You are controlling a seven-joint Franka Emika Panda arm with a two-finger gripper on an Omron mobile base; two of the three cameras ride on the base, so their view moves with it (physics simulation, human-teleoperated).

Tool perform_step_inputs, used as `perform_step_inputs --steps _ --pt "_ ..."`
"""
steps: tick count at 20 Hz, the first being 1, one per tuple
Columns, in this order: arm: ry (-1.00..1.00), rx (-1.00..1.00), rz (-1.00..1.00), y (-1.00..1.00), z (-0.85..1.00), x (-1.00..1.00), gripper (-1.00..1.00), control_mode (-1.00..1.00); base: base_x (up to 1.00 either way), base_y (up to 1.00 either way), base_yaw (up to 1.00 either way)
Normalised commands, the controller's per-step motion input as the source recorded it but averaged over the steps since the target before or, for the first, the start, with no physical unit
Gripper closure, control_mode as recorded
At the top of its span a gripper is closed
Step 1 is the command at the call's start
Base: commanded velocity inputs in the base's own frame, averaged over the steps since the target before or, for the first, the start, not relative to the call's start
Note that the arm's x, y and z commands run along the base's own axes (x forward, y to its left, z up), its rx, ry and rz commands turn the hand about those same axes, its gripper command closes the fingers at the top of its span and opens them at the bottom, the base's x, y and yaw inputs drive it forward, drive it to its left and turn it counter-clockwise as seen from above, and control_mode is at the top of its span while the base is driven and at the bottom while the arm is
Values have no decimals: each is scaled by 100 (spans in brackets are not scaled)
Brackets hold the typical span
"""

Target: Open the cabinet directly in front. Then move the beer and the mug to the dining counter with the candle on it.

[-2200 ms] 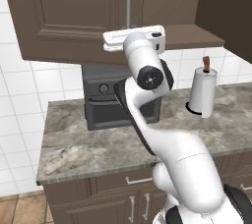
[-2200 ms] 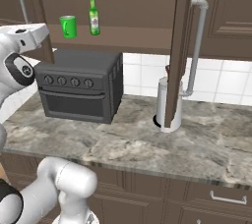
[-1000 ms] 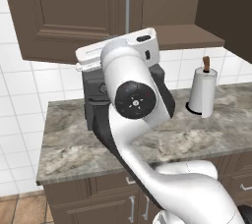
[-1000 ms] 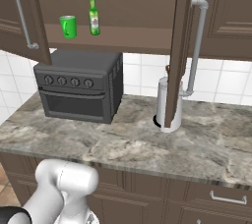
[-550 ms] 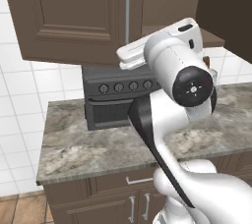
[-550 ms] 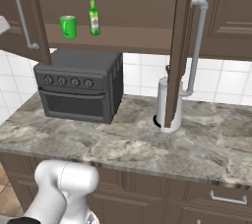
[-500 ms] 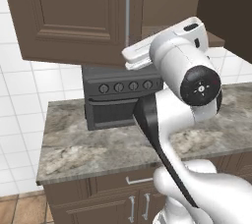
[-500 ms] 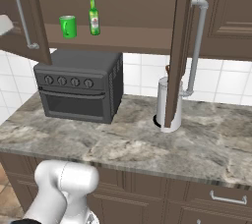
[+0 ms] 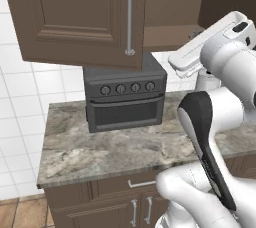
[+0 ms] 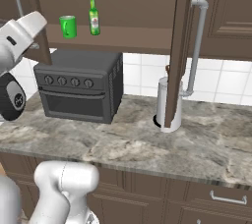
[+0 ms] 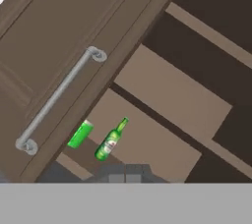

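Note:
The cabinet point(image 10: 138, 2) stands open, its left door point(image 9: 75, 17) and right door point(image 10: 178, 46) swung out. On its lower shelf the green mug point(image 10: 68, 26) stands left of the beer point(image 10: 94, 15), a little apart. The hand view looks into the cabinet from a distance, with the mug point(image 11: 80, 133) and the beer point(image 11: 110, 140) next to the left door's silver handle point(image 11: 59, 100). My gripper point(image 11: 125, 178) is shut with nothing in it, well short of the shelf. The arm's white wrist point(image 9: 205, 52) is raised in front of the cabinet. The dining counter and the candle are out of view.
A dark toaster oven point(image 10: 81, 90) sits on the stone counter point(image 10: 147, 144) right under the shelf. A white paper towel roll point(image 10: 167, 102) stands to its right, behind the edge of the open right door. Base cabinets with short handles run below.
The arm has swung to the right across the left base view, and its wrist has come back in at the left edge of the right base view. Doors, mug and beer have not moved.

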Motion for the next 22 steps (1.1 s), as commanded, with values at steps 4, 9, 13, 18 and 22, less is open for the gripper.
perform_step_inputs --steps 4,9,13,18,22 --pt "0 -20 17 -4 0 0 100 -100 0 0 0" --pt "0 -32 22 0 0 0 100 -100 0 0 0" --pt "0 -23 18 0 5 0 100 -100 0 0 0" --pt "0 -2 7 0 1 1 -100 -100 0 0 0" --pt "0 -1 0 1 0 0 -100 -100 0 0 0"
